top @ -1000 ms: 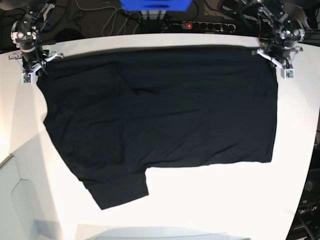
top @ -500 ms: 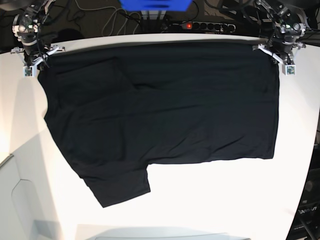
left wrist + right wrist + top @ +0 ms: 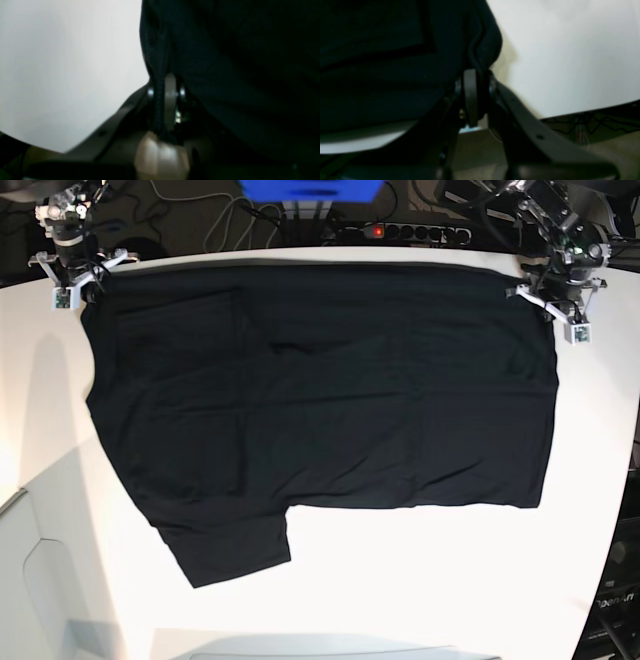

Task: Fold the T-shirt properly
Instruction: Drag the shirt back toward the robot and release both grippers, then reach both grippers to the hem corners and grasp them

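Observation:
The black T-shirt (image 3: 320, 400) is stretched out over the white table (image 3: 450, 580), plain side up, one sleeve hanging toward the near left. My left gripper (image 3: 556, 305) is shut on the T-shirt's far right corner; the left wrist view shows black cloth (image 3: 225, 62) pinched between the fingers (image 3: 170, 100). At the far left corner my right gripper (image 3: 78, 283) is shut on the T-shirt, and in the right wrist view a bunched fold of cloth (image 3: 482, 50) sits in the fingers (image 3: 470, 97). The far edge of the T-shirt runs taut between both grippers.
Behind the table's far edge lie cables, a power strip (image 3: 415, 232) with a red light, and a blue box (image 3: 312, 190). A pale grey part (image 3: 30, 580) sits at the near left corner. Bare white table lies on the near side of the T-shirt and to its right.
The right gripper has drawn the T-shirt's far edge toward the back of the table, the left gripper hardly moving. The cloth is flatter, with fewer wrinkles, and the sleeve has slid slightly.

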`<action>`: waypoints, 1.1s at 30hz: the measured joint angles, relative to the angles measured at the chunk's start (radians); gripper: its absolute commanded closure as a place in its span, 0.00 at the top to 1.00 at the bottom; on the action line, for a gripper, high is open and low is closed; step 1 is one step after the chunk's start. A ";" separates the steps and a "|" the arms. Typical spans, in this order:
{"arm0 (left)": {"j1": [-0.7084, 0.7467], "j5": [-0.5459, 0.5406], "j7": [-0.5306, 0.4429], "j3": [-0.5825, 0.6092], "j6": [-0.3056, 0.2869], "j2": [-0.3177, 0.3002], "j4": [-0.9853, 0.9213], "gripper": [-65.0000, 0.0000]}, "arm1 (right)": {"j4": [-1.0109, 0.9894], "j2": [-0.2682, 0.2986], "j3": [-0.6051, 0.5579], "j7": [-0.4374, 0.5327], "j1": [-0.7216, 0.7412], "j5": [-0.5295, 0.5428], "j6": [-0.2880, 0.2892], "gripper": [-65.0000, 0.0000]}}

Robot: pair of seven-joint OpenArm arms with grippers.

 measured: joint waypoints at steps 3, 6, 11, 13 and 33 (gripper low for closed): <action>0.004 0.001 0.000 0.000 0.000 -0.005 -0.002 0.00 | 0.000 -0.002 0.003 0.004 0.000 0.001 0.000 0.00; 0.004 0.002 0.002 0.000 0.000 -0.005 -0.003 0.01 | 0.005 -0.003 0.002 0.000 0.000 0.000 0.000 0.00; 0.004 0.003 0.004 0.000 0.000 -0.005 -0.002 0.20 | 0.041 -0.011 0.002 -0.035 -0.003 -0.015 0.003 0.22; 0.004 0.003 0.004 0.000 0.003 -0.005 0.000 0.38 | 0.060 -0.011 0.002 -0.043 -0.006 -0.017 0.003 0.33; -0.047 -0.175 0.029 -0.178 0.003 0.007 0.192 0.84 | 0.230 -0.091 0.042 -0.060 0.129 -0.026 0.003 0.42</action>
